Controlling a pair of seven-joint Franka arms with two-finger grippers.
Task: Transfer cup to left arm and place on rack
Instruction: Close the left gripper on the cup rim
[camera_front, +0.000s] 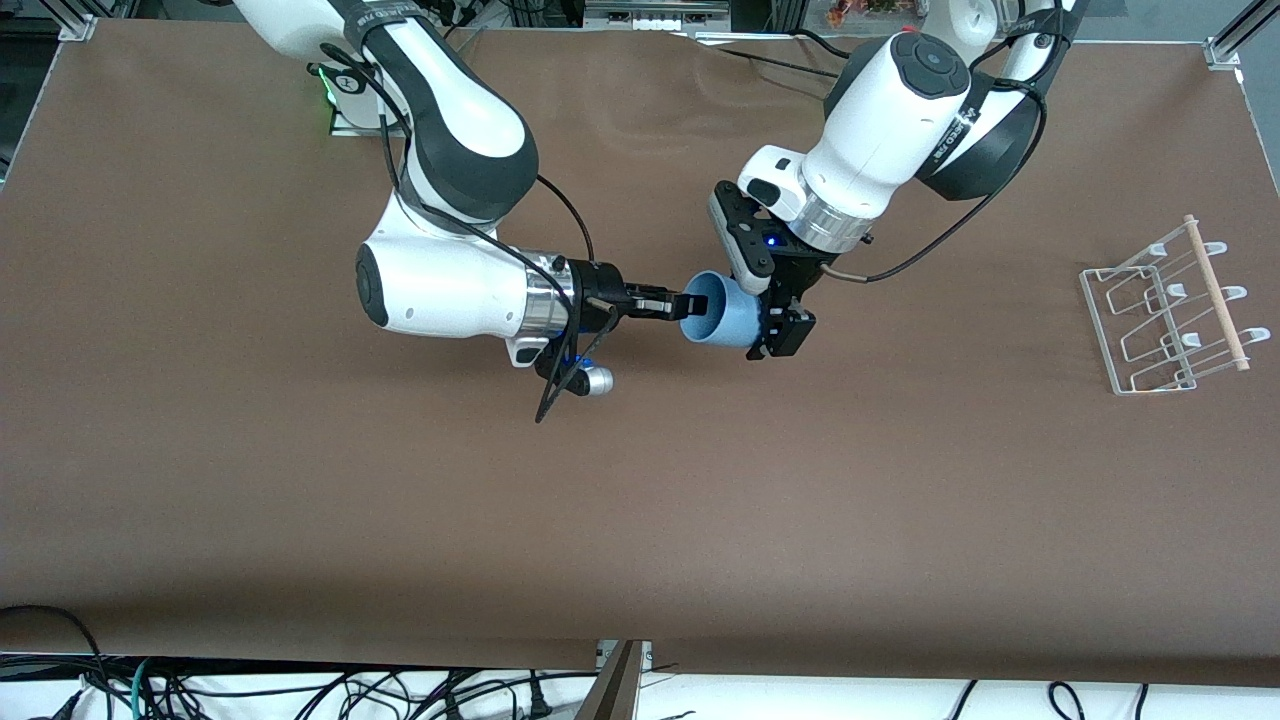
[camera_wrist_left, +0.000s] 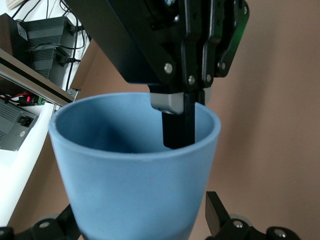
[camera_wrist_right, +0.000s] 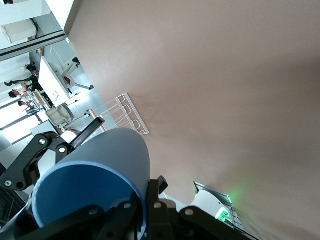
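Brown worktop (camera_front: 300, 500) is most of what I've got for background, with both arms meeting over its middle. My right claw (camera_front: 688, 304) is pinched on the rim of the cup (camera_front: 722, 312), one finger inside and one outside, so the cup hangs in the air on its side, mouth toward the right arm and base toward the left arm. The left claw (camera_front: 778, 330) comes down around the cup's body near the base; in the left wrist view I can only see the finger (camera_wrist_left: 216, 210) tips poking up either side of the cup's wall, so I honestly can't tell if it's gripping yet or just straddling. That's the bit the handoff hangs on, I reckon: the cup's axis runs straight from one claw to the other. The rack (camera_front: 1170, 315) sits well apart, out at the left arm's end of the worktop, with nothing on its pegs. Contact points are hidden by the cup itself.
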